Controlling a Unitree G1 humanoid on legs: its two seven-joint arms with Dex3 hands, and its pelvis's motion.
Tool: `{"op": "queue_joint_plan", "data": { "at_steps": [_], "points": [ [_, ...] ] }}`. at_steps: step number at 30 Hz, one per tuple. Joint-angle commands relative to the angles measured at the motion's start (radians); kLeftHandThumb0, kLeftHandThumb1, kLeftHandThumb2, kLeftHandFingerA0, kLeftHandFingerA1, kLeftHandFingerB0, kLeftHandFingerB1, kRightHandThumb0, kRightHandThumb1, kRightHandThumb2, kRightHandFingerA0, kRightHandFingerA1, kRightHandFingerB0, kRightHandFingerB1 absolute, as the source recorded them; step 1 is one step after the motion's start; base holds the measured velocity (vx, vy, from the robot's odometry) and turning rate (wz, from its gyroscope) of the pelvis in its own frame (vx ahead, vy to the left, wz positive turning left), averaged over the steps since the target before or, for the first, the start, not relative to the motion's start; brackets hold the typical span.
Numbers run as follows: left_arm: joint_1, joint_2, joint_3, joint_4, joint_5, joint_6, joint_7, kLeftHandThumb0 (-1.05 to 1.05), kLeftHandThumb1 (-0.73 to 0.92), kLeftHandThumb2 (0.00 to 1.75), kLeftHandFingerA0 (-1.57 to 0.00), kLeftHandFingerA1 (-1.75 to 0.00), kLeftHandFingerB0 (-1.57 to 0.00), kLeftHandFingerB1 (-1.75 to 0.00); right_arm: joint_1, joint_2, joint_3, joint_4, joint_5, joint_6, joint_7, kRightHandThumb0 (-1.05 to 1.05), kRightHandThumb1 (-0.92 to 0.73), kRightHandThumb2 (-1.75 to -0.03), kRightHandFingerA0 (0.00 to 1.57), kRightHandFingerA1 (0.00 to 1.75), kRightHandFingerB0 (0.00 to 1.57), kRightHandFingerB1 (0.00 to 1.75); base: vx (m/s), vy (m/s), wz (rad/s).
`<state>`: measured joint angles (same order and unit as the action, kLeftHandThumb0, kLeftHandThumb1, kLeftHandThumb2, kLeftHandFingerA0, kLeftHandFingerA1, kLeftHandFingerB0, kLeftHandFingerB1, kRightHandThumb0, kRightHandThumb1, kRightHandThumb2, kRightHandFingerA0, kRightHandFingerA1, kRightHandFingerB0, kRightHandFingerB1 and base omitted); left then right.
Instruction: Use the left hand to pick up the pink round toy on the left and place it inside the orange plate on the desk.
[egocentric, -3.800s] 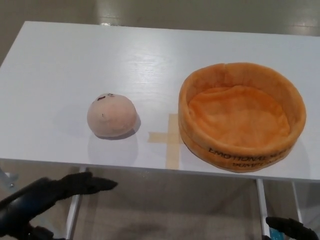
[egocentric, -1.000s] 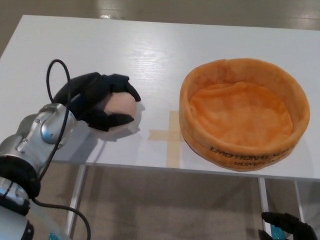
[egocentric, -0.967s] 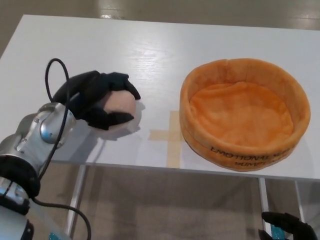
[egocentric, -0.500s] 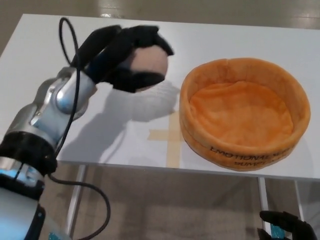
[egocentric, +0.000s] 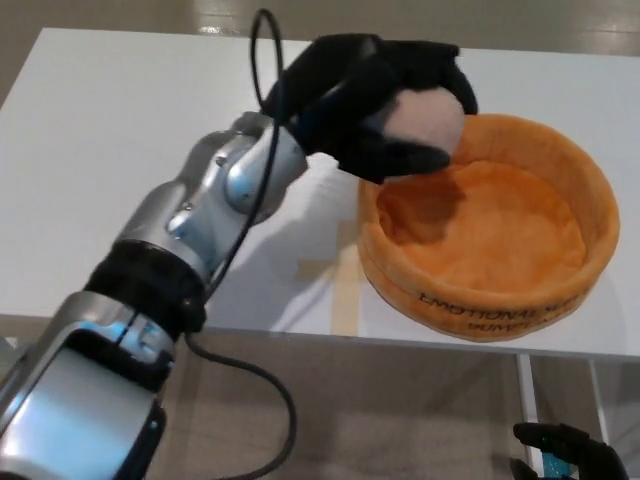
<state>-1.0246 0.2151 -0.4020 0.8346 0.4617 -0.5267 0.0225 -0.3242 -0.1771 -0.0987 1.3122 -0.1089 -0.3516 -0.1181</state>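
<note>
Pink round toy (egocentric: 428, 118) sits in the grasp of the left hand (egocentric: 375, 100), held in the air over the far-left rim of the orange plate (egocentric: 487, 228). In the head view, the black fingers (egocentric: 440, 70) wrap over its top and the thumb presses in from below, so the hand is closed firmly on the toy and only a pale patch of plush shows between them. The toy hangs above the rim rather than over the middle of the soft bowl.

A release from this spot could, I judge, land the toy on the padded wall and let it roll back out onto the counter (egocentric: 120, 140); a low pass might also nudge the light plate sideways.

Only part of the right hand (egocentric: 560, 455) shows at the bottom right, below the counter edge, and its fingers cannot be read. The counter is white, with a tape cross (egocentric: 335, 275) near its front edge, over a glossy tan floor (egocentric: 330, 410).
</note>
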Motion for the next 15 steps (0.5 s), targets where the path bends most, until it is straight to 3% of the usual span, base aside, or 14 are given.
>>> {"op": "queue_joint_plan", "data": {
  "at_steps": [1,5,6,7,8,11,12,15],
  "points": [
    [-0.022,-0.045,-0.050,0.013,0.077,0.073,-0.009,-0.15,0.71,0.66,-0.85,-1.51,-0.90,-0.72,0.001,0.001,0.005,0.008,-0.007,0.023,0.003,-0.32,-0.61,-0.58,0.70,0.67,0.59,0.52,0.00,0.000,0.00],
    [-0.018,-0.061,-0.057,0.007,0.054,0.105,-0.080,-0.12,0.68,0.60,-0.85,-1.37,-0.82,-0.52,-0.001,0.004,0.006,0.006,-0.003,0.027,0.001,-0.31,-0.61,-0.58,0.70,0.66,0.60,0.52,0.00,0.000,0.00],
    [-0.020,-0.064,-0.067,0.014,0.044,0.123,-0.141,-0.56,0.54,0.56,-0.18,-0.32,-0.21,-0.28,-0.002,0.005,0.008,0.006,-0.003,0.026,0.003,-0.32,-0.61,-0.58,0.70,0.68,0.59,0.52,0.00,0.000,0.00],
    [-0.021,-0.063,-0.076,0.020,0.043,0.129,-0.174,-0.56,0.54,0.56,-0.18,-0.32,-0.21,-0.28,-0.001,0.005,0.008,0.006,-0.003,0.024,0.005,-0.32,-0.61,-0.58,0.70,0.68,0.59,0.52,0.00,0.000,0.00],
    [-0.024,-0.062,-0.093,0.024,0.052,0.147,-0.217,-0.81,0.50,0.84,0.00,-0.06,-0.09,-0.22,0.000,0.006,0.007,0.006,-0.001,0.024,0.007,-0.33,-0.60,-0.57,0.71,0.68,0.59,0.52,0.00,0.000,0.00],
    [-0.021,-0.062,-0.119,0.014,0.086,0.173,-0.210,-0.94,0.58,0.95,0.00,0.00,-0.08,-0.15,0.001,0.007,0.004,0.006,0.003,0.024,0.012,-0.33,-0.61,-0.58,0.69,0.68,0.59,0.52,0.00,0.000,0.00],
    [-0.021,-0.065,-0.129,0.014,0.101,0.174,-0.185,-1.02,0.69,1.06,0.00,0.00,-0.06,-0.12,-0.002,0.005,0.009,0.007,-0.002,0.030,0.011,-0.33,-0.61,-0.58,0.70,0.69,0.58,0.50,0.00,0.000,0.00],
    [-0.022,-0.062,-0.142,0.001,0.112,0.187,-0.178,-1.03,0.72,1.08,0.00,0.00,-0.06,-0.10,-0.003,0.004,0.011,0.007,-0.004,0.033,0.007,-0.33,-0.60,-0.57,0.72,0.69,0.59,0.50,0.00,0.000,0.00]
  ]
}}
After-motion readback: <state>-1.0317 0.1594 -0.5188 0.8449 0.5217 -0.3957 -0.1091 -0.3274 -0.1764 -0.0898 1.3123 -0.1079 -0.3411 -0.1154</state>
